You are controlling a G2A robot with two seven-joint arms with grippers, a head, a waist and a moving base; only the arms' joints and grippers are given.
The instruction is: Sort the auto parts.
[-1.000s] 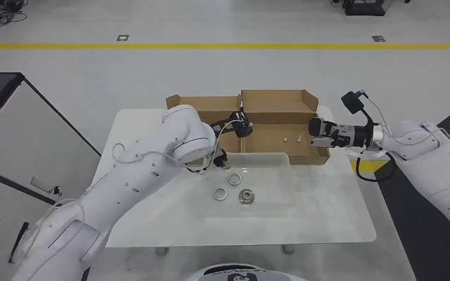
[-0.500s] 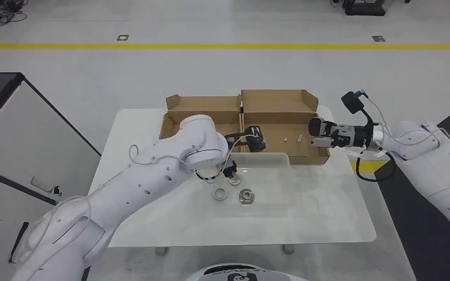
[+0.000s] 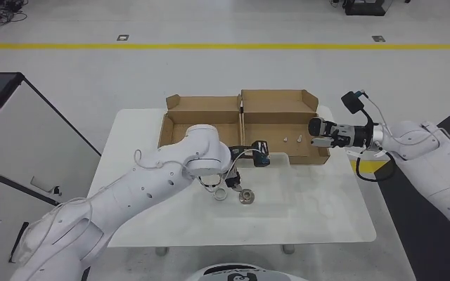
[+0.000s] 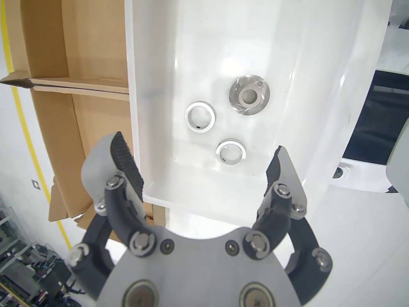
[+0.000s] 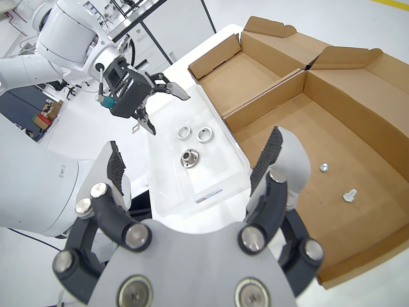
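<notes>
Jaws on both arms are spread wide apart, with nothing gripped between them.

From the left wrist, the left gripper (image 4: 197,142) is seen poised above one short end wall of a clear plastic tray (image 4: 130,65). Three parts are laid on the tray floor, apart from one another. A metal ring (image 4: 230,152) is closest to that end wall, a second ring (image 4: 199,117) is beyond it toward the cardboard box (image 4: 48,33), and a flanged hub (image 4: 249,95) is farthest in. The box is set just beside the tray's long side.

From the right wrist, the right gripper (image 5: 195,136) is found at the box's end compartment, by the tray's other short end. A small fastener (image 5: 324,167) and a second fastener (image 5: 350,195) are seen lying on that compartment's floor, near each other but apart. The neighbouring compartment's floor is shown as bare cardboard.

From the top, the box is seen along the far edge of the table (image 3: 337,211), with the tray just in front of it near the table's middle. The fasteners' compartment is the one toward the table's right edge.

Sorting is judged to be partly done. Two fasteners are taken as already binned, while both rings and the hub are left to be lifted out, probably by the left gripper and likely into the bare compartment.
</notes>
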